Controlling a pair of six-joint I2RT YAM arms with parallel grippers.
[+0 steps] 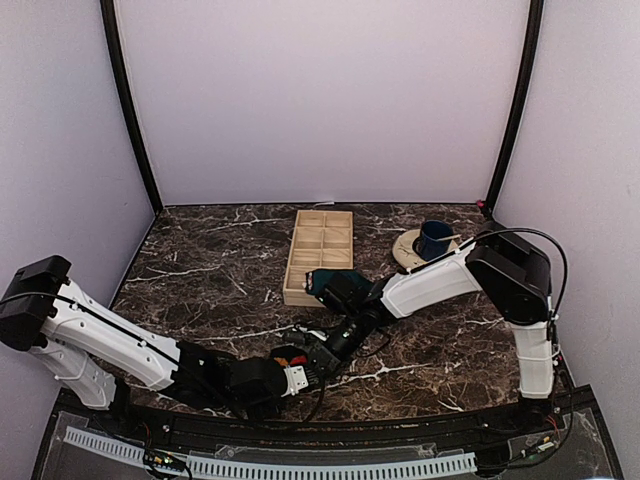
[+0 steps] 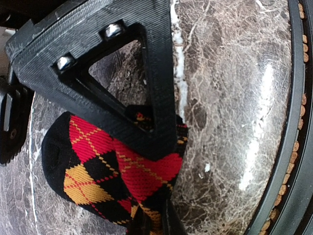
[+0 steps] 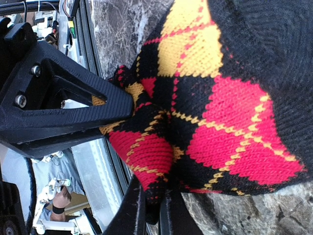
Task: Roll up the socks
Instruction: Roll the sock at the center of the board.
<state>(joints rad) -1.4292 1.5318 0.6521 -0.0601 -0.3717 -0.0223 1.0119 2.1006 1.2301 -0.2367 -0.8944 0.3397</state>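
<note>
Left gripper [image 2: 155,183] and right gripper [image 3: 139,156] are both pinched tight on the argyle sock [image 2: 93,166], bunched on the table [image 2: 220,98] by the near edge between my arms, so I judge I should turn it over itself evenly, without tugging it apart.

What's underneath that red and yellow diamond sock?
Dark marble table shows around the argyle sock, which the left tool and right tool pinch. Whatever lies directly beneath is hidden by its fabric.
</note>
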